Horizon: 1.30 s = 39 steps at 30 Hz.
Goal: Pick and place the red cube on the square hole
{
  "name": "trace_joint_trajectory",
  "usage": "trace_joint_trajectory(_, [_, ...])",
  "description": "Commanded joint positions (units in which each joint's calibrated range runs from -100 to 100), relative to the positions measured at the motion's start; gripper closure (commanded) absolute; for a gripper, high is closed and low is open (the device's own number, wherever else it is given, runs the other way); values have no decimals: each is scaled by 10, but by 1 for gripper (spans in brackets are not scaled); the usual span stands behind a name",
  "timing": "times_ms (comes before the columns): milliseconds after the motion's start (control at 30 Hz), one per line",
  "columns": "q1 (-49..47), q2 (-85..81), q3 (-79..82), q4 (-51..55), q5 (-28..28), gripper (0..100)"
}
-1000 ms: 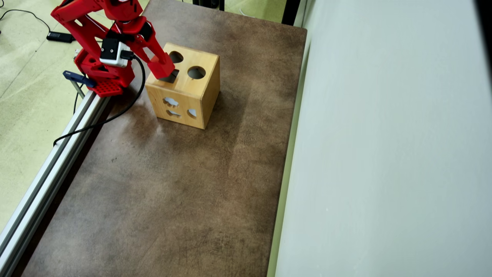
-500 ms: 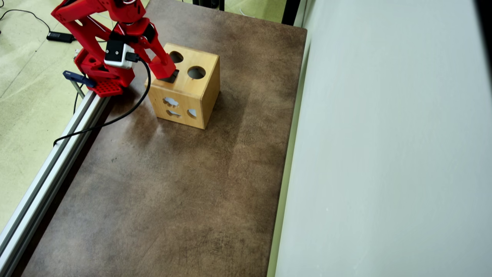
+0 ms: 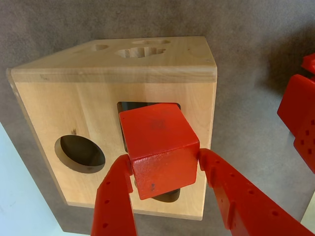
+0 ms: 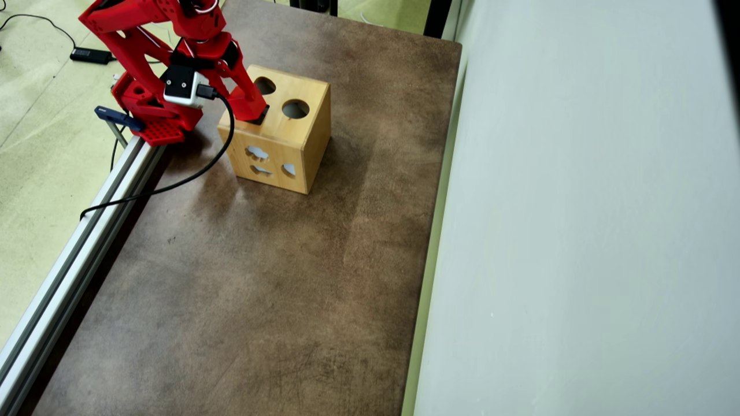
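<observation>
Pinching the red cube [image 3: 160,150] between both fingers, my gripper [image 3: 165,169] holds it directly over the square hole [image 3: 129,104] in the wooden box [image 3: 54,108].

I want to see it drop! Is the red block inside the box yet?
Not yet. In the wrist view the red cube is out, clamped in the gripper, right over the square hole of the wooden box.
</observation>
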Motion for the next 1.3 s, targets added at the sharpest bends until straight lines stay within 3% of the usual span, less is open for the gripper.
trace_joint_trajectory(0, [-1,0,-3,5,3,98])
trace_joint_trajectory(1267, [4,40,-5,5,-1,98])
